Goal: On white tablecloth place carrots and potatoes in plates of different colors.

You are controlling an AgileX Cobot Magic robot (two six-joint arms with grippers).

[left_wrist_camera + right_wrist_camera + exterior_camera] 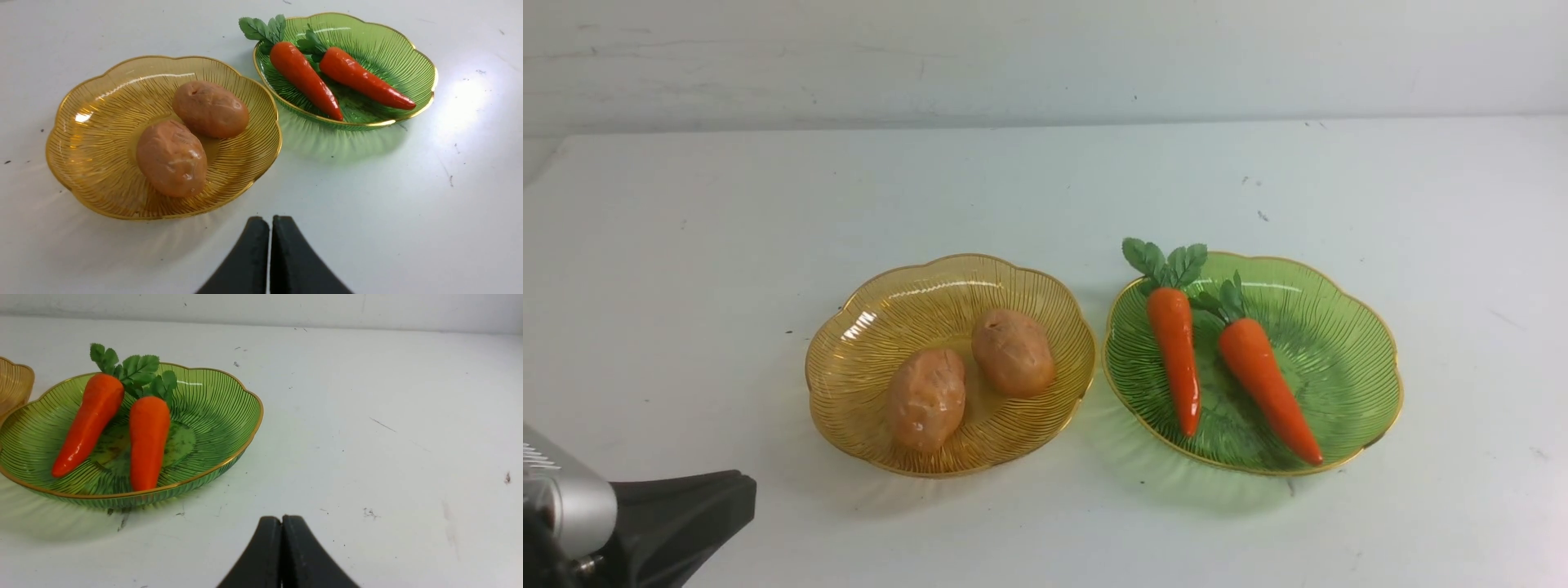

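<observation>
Lower left of the front view: left gripper [269, 222] clenched, empty. Centre-left, two dimpled tan toy potatoes [968, 376] in the ribbed amber plastic plate [849, 343]: likely light; grasp across the middle. Centre-right, two glossy orange toy carrots [1225, 367] in the ribbed green plastic plate [1347, 351]: probably slippery; grip the thick end. Right gripper [281, 522] clenched, empty.

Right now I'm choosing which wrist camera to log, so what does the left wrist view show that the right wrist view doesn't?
Only the left wrist view shows the two potatoes, the whole amber plate and the shut left gripper. Only the right wrist view shows the back wall and the shut right gripper. Both show the green plate holding two carrots on the white tablecloth.
</observation>
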